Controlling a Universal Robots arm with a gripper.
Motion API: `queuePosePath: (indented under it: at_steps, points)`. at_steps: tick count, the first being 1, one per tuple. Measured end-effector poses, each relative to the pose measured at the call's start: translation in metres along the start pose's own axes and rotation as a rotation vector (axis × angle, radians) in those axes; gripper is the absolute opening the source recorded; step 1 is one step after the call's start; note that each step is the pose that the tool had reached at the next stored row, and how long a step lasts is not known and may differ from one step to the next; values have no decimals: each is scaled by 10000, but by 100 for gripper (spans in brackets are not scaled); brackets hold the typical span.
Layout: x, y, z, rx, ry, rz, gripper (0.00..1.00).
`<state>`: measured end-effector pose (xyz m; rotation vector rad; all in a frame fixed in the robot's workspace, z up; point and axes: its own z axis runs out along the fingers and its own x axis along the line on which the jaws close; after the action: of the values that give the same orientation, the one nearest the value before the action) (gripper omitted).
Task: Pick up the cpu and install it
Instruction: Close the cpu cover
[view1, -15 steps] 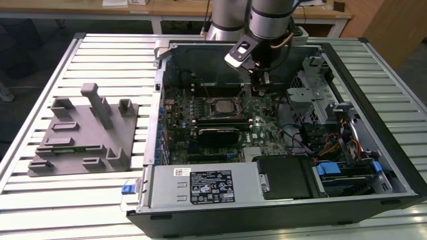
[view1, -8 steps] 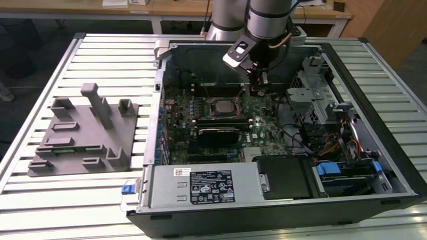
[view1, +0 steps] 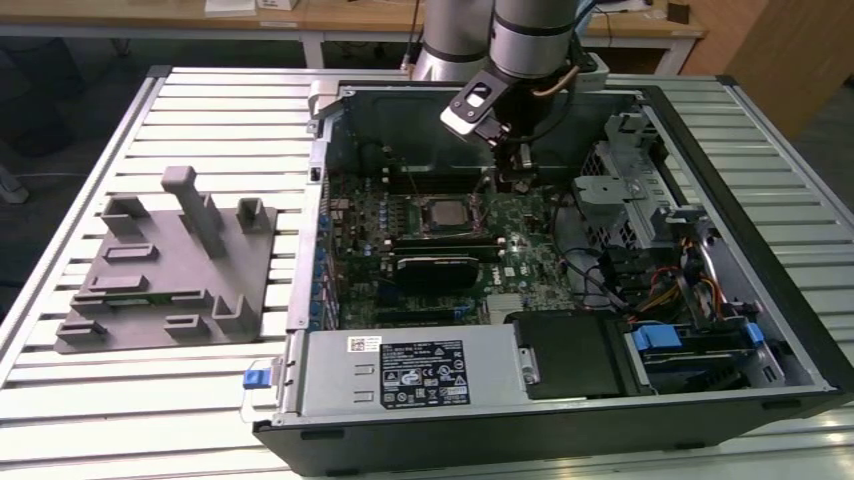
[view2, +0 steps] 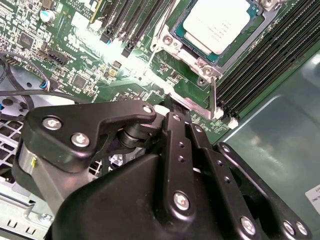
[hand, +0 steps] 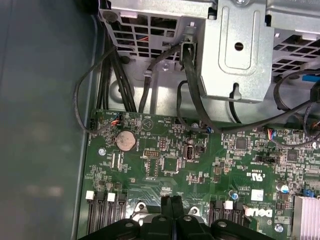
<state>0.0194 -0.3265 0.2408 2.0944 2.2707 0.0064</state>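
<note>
Closed jaws beside socketed cpu (view2: 216, 22).

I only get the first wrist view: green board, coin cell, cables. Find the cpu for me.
Observer: In the second wrist view the cpu lies flat inside the socket frame, silvery top up.
Operator: Now report on the tray.
Observer: In the exterior view the grey tray rests on the slatted table, outside the computer case, on the exterior view's left, its posts upright.
Operator: Place the gripper against the socket.
Observer: In the exterior view the gripper hangs low over the motherboard, just to the exterior view's right of the socket frame, apart from the cpu.
</note>
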Motion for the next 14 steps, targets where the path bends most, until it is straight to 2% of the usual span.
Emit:
queuePosePath:
  at_steps: [8, 14]
  points:
    - [3, -42, -2, 0, 1, 0, 11]
    - [-23, -97, -3, 0, 0, 0, 11]
